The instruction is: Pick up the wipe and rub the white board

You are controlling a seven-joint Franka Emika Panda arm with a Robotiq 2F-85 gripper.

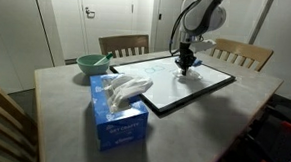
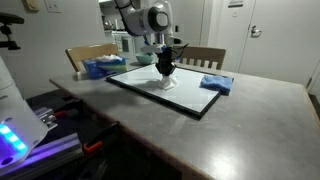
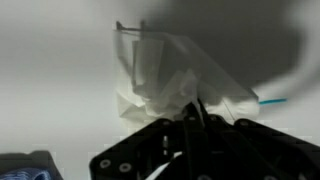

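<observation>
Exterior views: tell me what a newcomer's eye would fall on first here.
First comes the gripper, down on the middle of the white board with the crumpled wipe bunched in its shut jaws. Next is the blue tissue box at the near table corner in an exterior view, a white tissue standing out of its top. The folded blue cloth lies at one end of the board.

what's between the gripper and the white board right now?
Only the wipe: the gripper is shut on it, and it bunches under the fingertips on the white board. Clearest in the wrist view; an exterior view shows it too.
</observation>
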